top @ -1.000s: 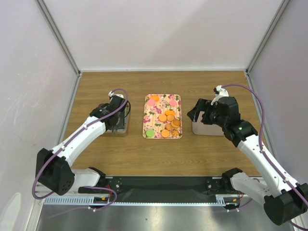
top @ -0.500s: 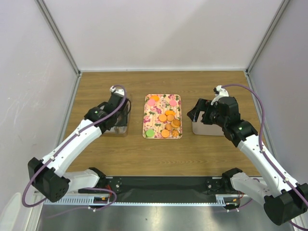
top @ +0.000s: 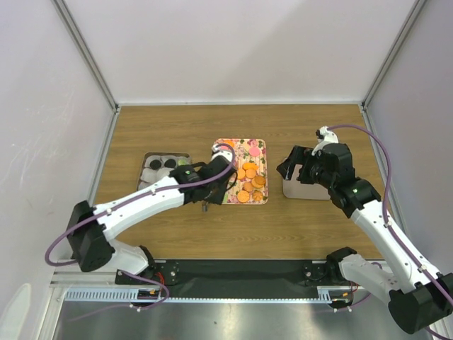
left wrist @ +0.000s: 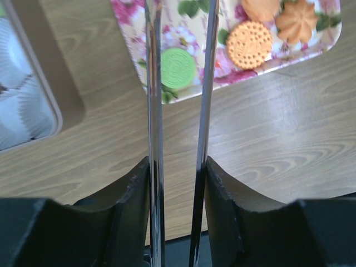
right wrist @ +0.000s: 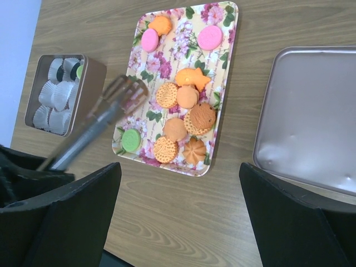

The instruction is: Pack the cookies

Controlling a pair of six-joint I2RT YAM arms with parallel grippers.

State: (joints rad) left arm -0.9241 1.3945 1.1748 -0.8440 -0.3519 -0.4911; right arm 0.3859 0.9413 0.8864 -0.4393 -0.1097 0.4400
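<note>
Framing the green cookie [left wrist: 178, 68] at the lower-left corner of the tray [left wrist: 228, 69], the left gripper [left wrist: 179, 22] stands apart; descend squarely, then pinch its rim gently.

The site presents as a robotics laboratory test cell: a wooden table [top: 177, 127] enclosed on three sides by plain white panels [top: 241, 49] in aluminium posts [top: 85, 53], with a left arm [top: 141, 202] and a right arm [top: 375, 223] bolted to a black base plate [top: 241, 269], trailing purple cables [top: 386, 152] above a slotted cable duct [top: 106, 294].
</note>
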